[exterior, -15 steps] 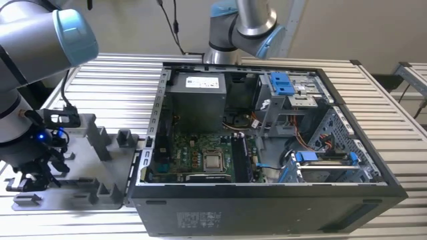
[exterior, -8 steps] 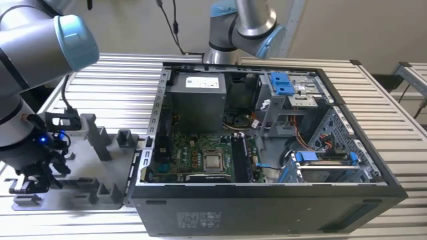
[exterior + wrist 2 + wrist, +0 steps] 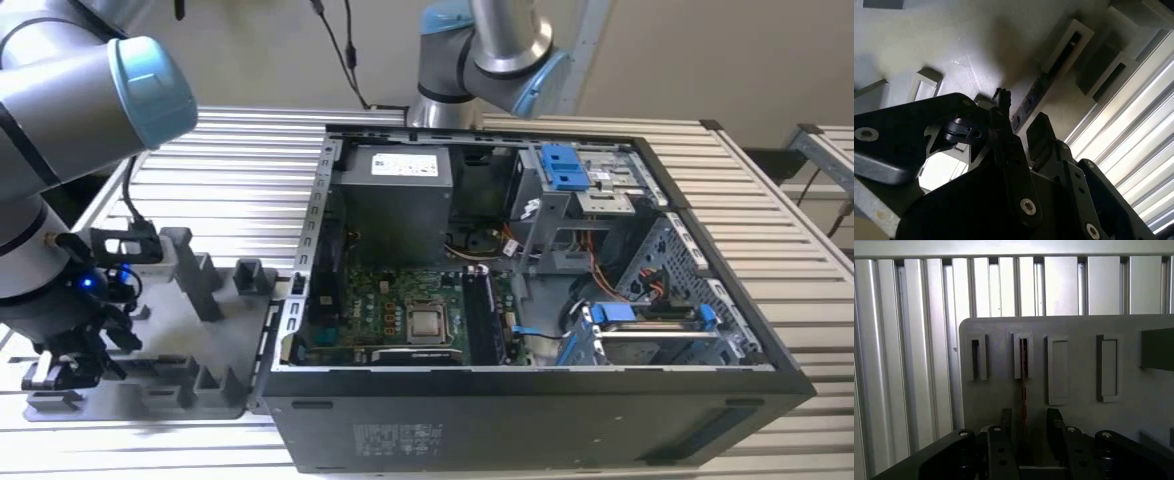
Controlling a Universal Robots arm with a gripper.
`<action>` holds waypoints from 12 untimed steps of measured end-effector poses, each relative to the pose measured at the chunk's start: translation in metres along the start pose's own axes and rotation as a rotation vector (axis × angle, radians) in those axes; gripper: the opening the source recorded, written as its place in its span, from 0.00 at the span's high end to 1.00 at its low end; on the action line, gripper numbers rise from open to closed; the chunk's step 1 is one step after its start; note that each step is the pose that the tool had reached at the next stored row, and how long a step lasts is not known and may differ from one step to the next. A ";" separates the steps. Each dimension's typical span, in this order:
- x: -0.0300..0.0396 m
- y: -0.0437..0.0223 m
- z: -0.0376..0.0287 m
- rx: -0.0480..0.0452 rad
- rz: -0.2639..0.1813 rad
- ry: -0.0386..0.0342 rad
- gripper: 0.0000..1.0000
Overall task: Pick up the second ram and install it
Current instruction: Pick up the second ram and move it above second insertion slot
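Our pincer [image 3: 1026, 432] is down over the grey holder tray [image 3: 1079, 415]. Its two dark fingers [image 3: 1005, 426] stand apart, one on each side of the second ram [image 3: 1024, 375], with a gap showing on both sides, so nothing is clamped. The ram stands on its thin edge in the tray. Its far end sits in a narrow upright slot [image 3: 1023, 356], and its near end runs in between the fingers.

In the second wrist view we see the pincer [image 3: 1021, 117] from the side. The ram [image 3: 1029, 97] there is a dark strip with small chips, lying along the tray [image 3: 954, 40] just past the fingertips [image 3: 1002, 96].

In the exterior view the pincer [image 3: 74, 365] hangs low at the view's left, over the tray [image 3: 220, 385] with its grey posts. Just beside the tray, toward the view's right, lies the open computer case [image 3: 534, 420] with its circuit board [image 3: 387, 300] facing up. Both rest on the slatted metal table [image 3: 240, 170]. A second robot arm [image 3: 487, 50] rises behind the case.
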State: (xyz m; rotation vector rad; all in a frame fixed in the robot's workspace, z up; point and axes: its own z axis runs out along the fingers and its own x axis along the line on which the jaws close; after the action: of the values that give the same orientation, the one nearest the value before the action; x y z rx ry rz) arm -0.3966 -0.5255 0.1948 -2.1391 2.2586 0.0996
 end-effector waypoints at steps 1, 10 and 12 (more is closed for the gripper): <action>0.0000 0.0000 0.0001 0.0001 0.000 -0.0001 0.58; -0.0001 0.0000 0.0001 0.0000 -0.003 -0.0002 0.85; 0.0000 0.0000 0.0001 -0.0001 -0.004 -0.0001 0.85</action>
State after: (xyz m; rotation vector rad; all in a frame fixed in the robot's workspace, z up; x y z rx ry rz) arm -0.3966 -0.5255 0.1947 -2.1433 2.2544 0.0997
